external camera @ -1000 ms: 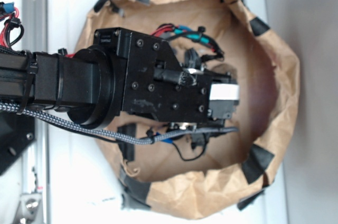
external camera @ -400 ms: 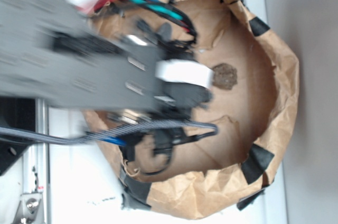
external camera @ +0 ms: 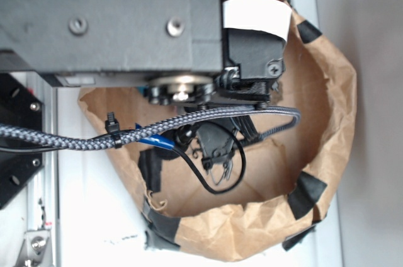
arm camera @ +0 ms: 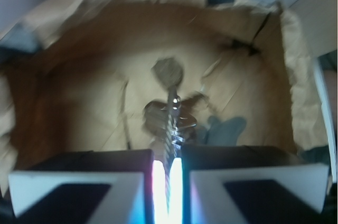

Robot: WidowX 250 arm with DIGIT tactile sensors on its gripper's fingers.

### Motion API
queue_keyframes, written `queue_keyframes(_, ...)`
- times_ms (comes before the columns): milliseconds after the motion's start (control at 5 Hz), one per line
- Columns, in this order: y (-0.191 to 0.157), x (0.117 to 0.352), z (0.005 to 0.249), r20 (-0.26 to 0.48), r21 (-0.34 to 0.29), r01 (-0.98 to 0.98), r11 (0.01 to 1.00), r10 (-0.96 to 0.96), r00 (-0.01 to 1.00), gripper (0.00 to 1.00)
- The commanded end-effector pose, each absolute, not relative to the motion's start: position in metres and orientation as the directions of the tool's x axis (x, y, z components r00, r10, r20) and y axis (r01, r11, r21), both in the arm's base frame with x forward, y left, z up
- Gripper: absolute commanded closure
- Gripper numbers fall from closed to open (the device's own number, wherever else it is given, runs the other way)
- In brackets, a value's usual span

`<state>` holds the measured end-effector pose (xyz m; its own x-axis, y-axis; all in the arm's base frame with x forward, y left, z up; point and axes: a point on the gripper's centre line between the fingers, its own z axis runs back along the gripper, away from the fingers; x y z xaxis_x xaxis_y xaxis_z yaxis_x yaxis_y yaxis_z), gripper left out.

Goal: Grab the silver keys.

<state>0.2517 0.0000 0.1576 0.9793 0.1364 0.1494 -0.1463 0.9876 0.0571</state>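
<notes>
Arm body [external camera: 113, 18]: black, fills the upper left of the frame.
Braided cable [external camera: 157, 130]: runs from the left edge to centre, looping back.
Paper bin [external camera: 327, 122]: brown, crumpled rim with black tape patches [external camera: 306, 193], centre right.
Keys: hang below the arm at centre [external camera: 221, 159], small, partly hidden.

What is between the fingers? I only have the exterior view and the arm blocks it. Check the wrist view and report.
Observer: The gripper is shut on the silver keys, and the bunch sticks out past the tips.
Operator: Tell me what lies beyond them.
Observer: A brown rock lies on the brown paper lining, straight ahead past the keys. The picture is too blurred to say whether the two touch.
</notes>
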Motion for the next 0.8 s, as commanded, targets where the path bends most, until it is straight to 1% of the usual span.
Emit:
queue_keyframes(0,-0.0152,0.2659,0.1571,0.197,0.083,-0.148,0.986,0.129,0.972,1.00)
queue_keyframes(200,-0.0159,0.2701,0.1535,0.184,0.072,-0.147,0.987,0.131,0.974,1.00)
queue_keyframes(400,-0.0160,0.2693,0.1533,0.188,0.065,-0.145,0.987,0.131,0.973,1.00)
queue_keyframes(600,-0.0176,0.2690,0.1520,0.175,0.068,-0.125,0.990,0.112,0.978,1.00)
